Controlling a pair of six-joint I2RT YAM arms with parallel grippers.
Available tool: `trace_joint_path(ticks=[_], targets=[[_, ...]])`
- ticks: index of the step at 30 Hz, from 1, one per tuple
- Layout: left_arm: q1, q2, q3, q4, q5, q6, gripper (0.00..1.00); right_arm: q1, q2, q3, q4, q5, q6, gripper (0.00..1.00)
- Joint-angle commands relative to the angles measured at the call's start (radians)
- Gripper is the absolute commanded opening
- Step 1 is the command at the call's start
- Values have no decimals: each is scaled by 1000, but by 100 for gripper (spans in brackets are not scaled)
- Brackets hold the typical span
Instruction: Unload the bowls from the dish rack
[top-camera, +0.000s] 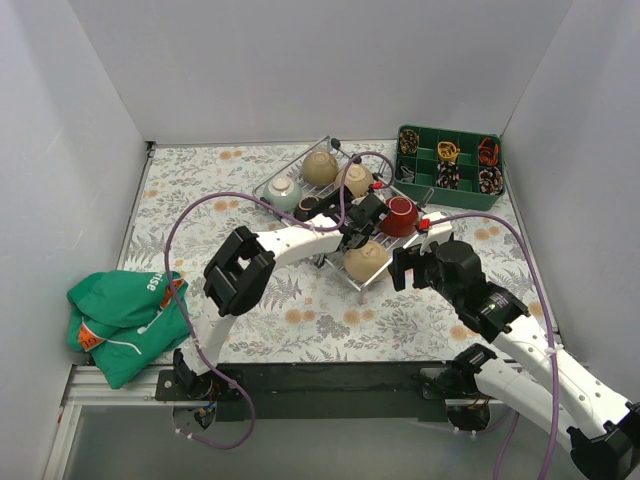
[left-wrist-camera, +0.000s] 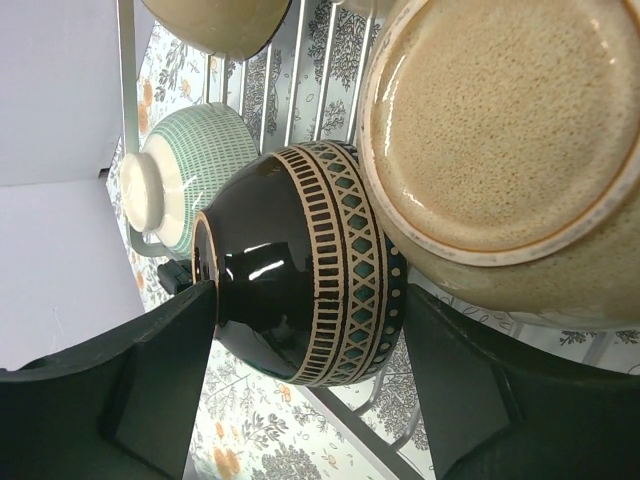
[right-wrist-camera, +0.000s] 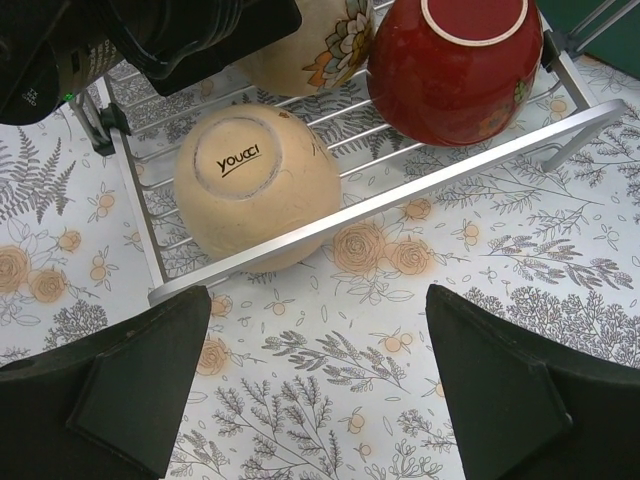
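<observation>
The flower-print desk (top-camera: 300, 320) is cut off at 6 o'clock by my own arm bases. The dish rack (right-wrist-camera: 400, 197) lies toward 12 o'clock. From above its middle is covered by my left arm (top-camera: 300, 240), so I cannot count all its bowls. A green garment (top-camera: 120, 305) is heaped at 8 o'clock. A green compartmented tray (top-camera: 455, 198) sits at 1 o'clock, its contents too small to name.

In the rack a tan bowl (top-camera: 320, 167) sits at the far side. A celadon bowl (top-camera: 283, 192) is at its 9 o'clock, a red bowl (right-wrist-camera: 455, 70) at 3 o'clock, and an upturned cream bowl (right-wrist-camera: 260, 190) marked YOUCCI in the near corner. A flower-painted bowl (right-wrist-camera: 320, 45) is half hidden behind my left arm.

My left claw (left-wrist-camera: 310, 370) straddles the dark brown-black bowl (left-wrist-camera: 300, 300), fingers (left-wrist-camera: 150, 380) close at both sides. Whether they press it I cannot tell. My right claw (right-wrist-camera: 320, 380) stands wide apart, holding nothing, over the desk just outside the rack's near rail.
</observation>
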Motion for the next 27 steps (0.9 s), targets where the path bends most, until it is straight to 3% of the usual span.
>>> trace_joint_path(ticks=[1,13,22,27], targets=[[-2,-127,36,31,-32,-7,17,3,-6,17,54,-21,-9,97],[36,-191,88,23,21,-41,0,3,25,48,89,-81,-14,96],[105,-220,213,-99,199,-254,0,3,26,30,170,-153,-15,96],[155,-256,239,-135,329,-403,0,3,45,-13,284,-268,9,96]])
